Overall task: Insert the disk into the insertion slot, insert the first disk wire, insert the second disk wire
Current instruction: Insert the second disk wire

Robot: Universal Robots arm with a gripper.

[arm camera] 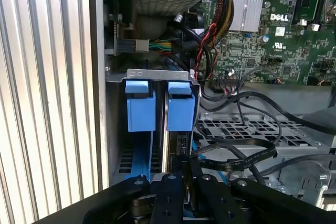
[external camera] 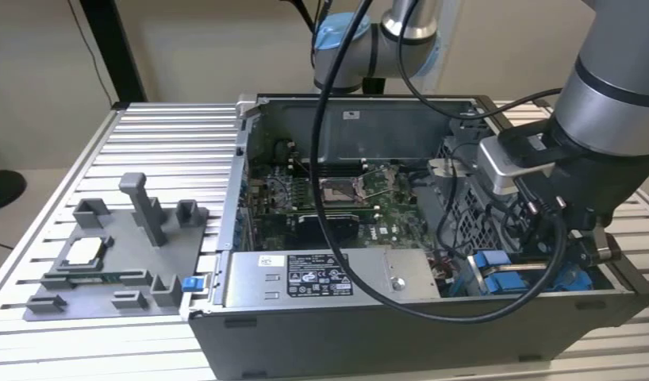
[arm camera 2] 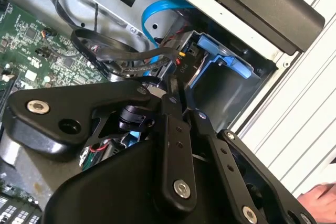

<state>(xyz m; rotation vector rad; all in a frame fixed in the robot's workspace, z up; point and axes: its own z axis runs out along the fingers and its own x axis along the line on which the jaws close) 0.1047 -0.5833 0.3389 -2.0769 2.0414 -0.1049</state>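
Jaws down at the disk bay, wires crowding the approach.

In the exterior view we see the arm (external camera: 610,103) bent down into the case's (external camera: 409,325) corner nearest the tabletop's edge. In the second wrist view, the jaws (arm camera 2: 176,85) look shut beside a wire (arm camera 2: 113,48); misalignment could jam it. In the first wrist view the disk (arm camera: 181,111) stands in its slot.

Even, soft indoor light; dim inside the case (external camera: 336,119); wrist views slightly blurred.
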